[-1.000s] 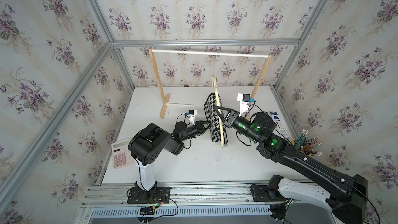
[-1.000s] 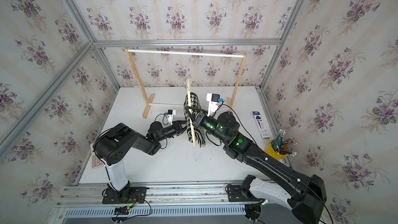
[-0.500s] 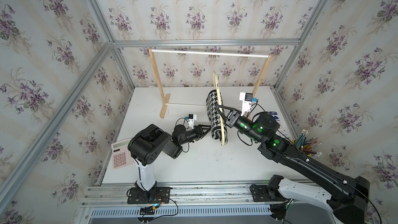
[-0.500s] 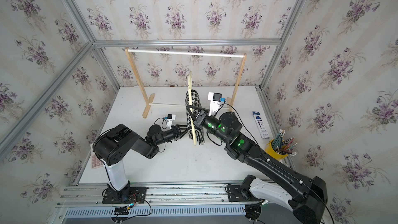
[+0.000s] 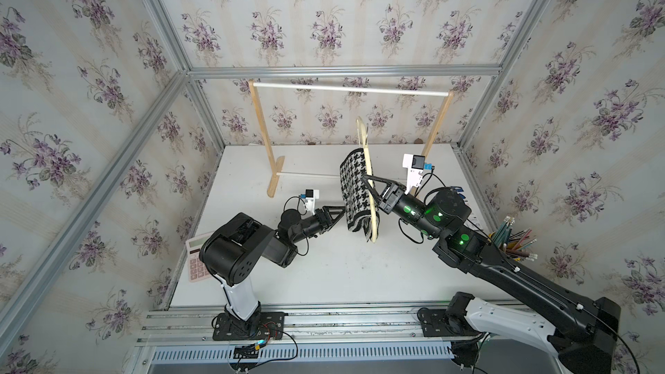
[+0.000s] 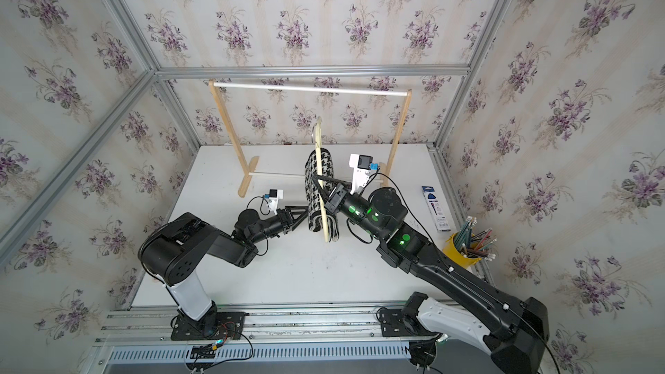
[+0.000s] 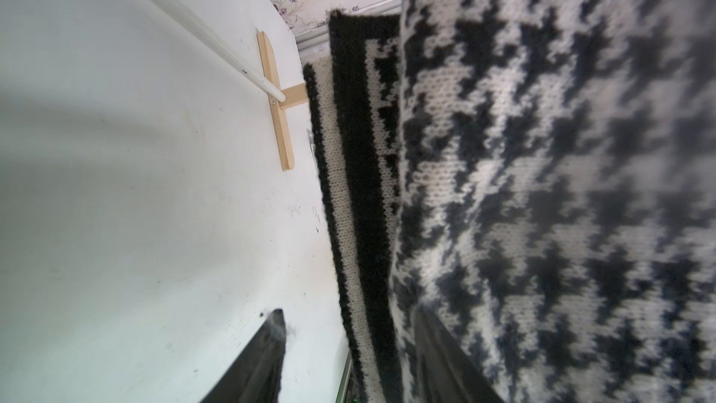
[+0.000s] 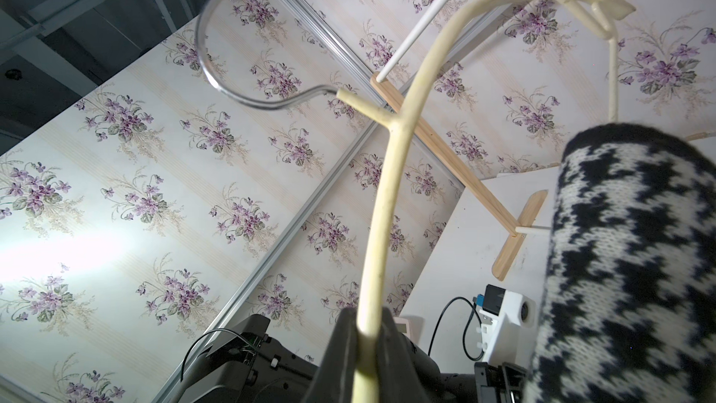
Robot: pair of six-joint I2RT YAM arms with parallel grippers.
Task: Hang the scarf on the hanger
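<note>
The black-and-white houndstooth scarf (image 5: 354,188) (image 6: 318,192) hangs folded over the lower bar of the cream hanger (image 5: 367,160) (image 6: 325,224), which stands edge-on above the table in both top views. My right gripper (image 5: 370,181) (image 6: 321,184) (image 8: 366,327) is shut on the hanger's curved arm (image 8: 387,188), and the wire hook (image 8: 209,44) is free. My left gripper (image 5: 343,209) (image 6: 306,209) (image 7: 348,312) is open beside the scarf's lower end (image 7: 542,188). One finger (image 7: 430,339) lies against the cloth.
The wooden rack with white rods (image 5: 351,88) stands at the back of the table (image 5: 324,275). A pink calculator (image 5: 196,257) lies at the left edge. At the right edge are a yellow pencil cup (image 6: 464,257) and a blue box (image 6: 435,206).
My left gripper's jaws have spread apart at the scarf's lower end. The right arm has lifted the hanger and scarf slightly.
</note>
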